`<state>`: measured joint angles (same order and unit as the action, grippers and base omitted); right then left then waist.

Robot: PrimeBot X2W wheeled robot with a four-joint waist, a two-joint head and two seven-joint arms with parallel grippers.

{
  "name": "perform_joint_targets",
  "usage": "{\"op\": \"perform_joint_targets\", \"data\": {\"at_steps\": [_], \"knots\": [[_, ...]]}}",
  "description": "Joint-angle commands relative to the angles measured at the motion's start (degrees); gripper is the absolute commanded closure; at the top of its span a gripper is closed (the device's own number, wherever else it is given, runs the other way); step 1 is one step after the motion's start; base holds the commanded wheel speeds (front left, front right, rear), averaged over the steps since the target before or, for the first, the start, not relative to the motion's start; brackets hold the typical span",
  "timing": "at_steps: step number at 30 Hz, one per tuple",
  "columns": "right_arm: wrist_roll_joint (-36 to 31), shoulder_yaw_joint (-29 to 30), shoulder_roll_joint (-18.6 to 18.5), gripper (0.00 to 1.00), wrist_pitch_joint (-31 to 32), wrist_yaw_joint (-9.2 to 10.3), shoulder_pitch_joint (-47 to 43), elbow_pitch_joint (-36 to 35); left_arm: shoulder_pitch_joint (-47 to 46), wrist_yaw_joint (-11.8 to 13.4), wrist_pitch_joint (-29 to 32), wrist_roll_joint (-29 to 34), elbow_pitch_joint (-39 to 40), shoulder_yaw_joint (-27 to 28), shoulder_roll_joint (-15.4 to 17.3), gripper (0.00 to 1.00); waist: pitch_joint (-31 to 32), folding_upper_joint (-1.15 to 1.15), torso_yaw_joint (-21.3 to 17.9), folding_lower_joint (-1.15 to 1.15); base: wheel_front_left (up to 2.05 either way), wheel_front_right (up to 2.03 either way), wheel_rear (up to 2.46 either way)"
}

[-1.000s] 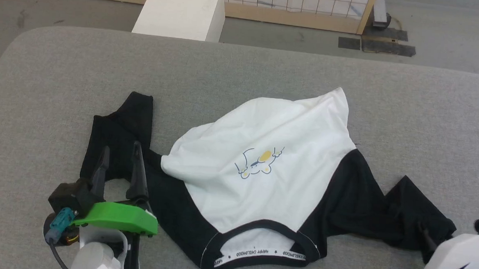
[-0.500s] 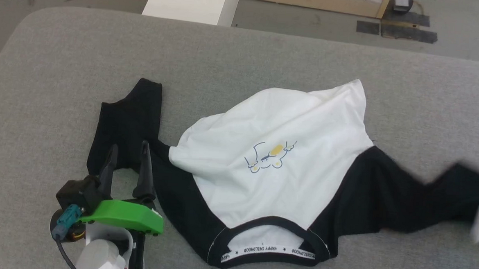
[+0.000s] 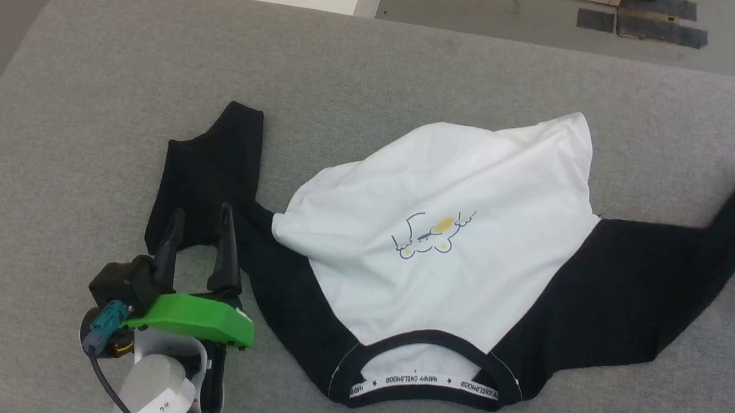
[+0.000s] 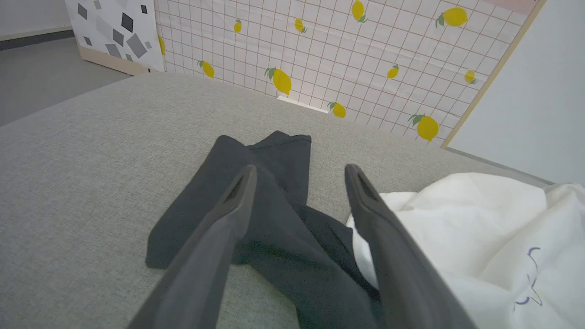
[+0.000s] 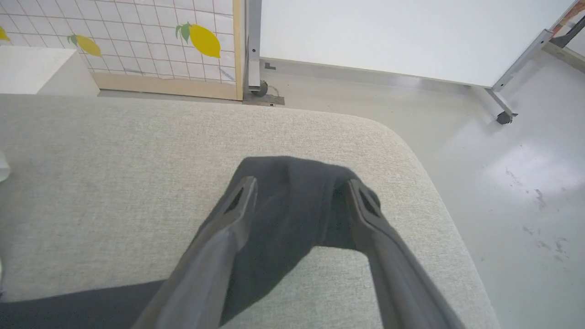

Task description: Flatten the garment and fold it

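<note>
Head view's got the garment (image 3: 441, 235) lying front-up on the worktop (image 3: 97, 91), which is a slab covered in grey woven fabric with rounded corners. It's a soft jersey tee: white body rumpled into ridges, black raglan sleeves, black neckband at the near edge with lettered tape inside, tiny blue-and-yellow cartoon on the chest. One sleeve is doubled over in a lumpy heap by the left gripper (image 3: 202, 210), whose smooth, tapered dark jaws stand wide open over it, gripping nothing. The other sleeve runs out long and flat to the right. In the right wrist view its cuff lies between the jaws of the right gripper (image 5: 300, 182), also spread apart, near the worktop's rounded corner.
</note>
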<state>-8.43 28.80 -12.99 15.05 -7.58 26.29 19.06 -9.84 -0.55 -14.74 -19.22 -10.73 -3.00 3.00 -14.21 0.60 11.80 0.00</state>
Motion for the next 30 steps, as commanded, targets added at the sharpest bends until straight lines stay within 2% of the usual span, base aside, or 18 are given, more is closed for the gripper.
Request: {"op": "perform_joint_targets", "data": {"at_steps": [1, 8, 17, 25, 30], "knots": [[0.2, 0.2, 1.1, 0.00, -0.6, 0.09, -0.4, 0.4, -0.3, -0.5, -0.3, 0.1, -0.2, -0.2, -0.1, 0.00, 0.9, -0.60, -0.1, 0.00, 0.00, 0.00, 0.00], [5.1, -0.3, 6.2, 0.00, -2.8, 0.09, -8.1, -1.9, 2.4, -1.6, 1.4, 1.2, -2.3, -2.5, 0.4, 0.00, 4.8, -0.60, -0.7, 0.00, 0.00, 0.00, 0.00], [12.7, -6.7, 9.9, 0.00, -7.5, 0.09, -22.2, -14.8, 7.9, -0.4, 12.8, 0.8, -1.7, -5.2, 1.1, 0.00, 7.8, -0.60, -2.9, 0.00, 0.00, 0.00, 0.00], [19.6, -11.8, 10.1, 0.00, -8.1, 0.09, -28.6, -19.7, 7.2, 5.6, 22.3, 1.5, -4.5, -4.0, 1.7, 0.00, 7.3, -0.60, -5.1, 0.00, 0.00, 0.00, 0.00], [20.8, -14.2, 10.1, 0.00, -7.8, 0.09, -29.4, -20.2, 5.4, 8.2, 26.8, 1.9, -7.3, -3.5, 2.3, 0.00, 6.6, -0.60, -6.4, 0.00, 0.00, 0.00, 0.00]]}}
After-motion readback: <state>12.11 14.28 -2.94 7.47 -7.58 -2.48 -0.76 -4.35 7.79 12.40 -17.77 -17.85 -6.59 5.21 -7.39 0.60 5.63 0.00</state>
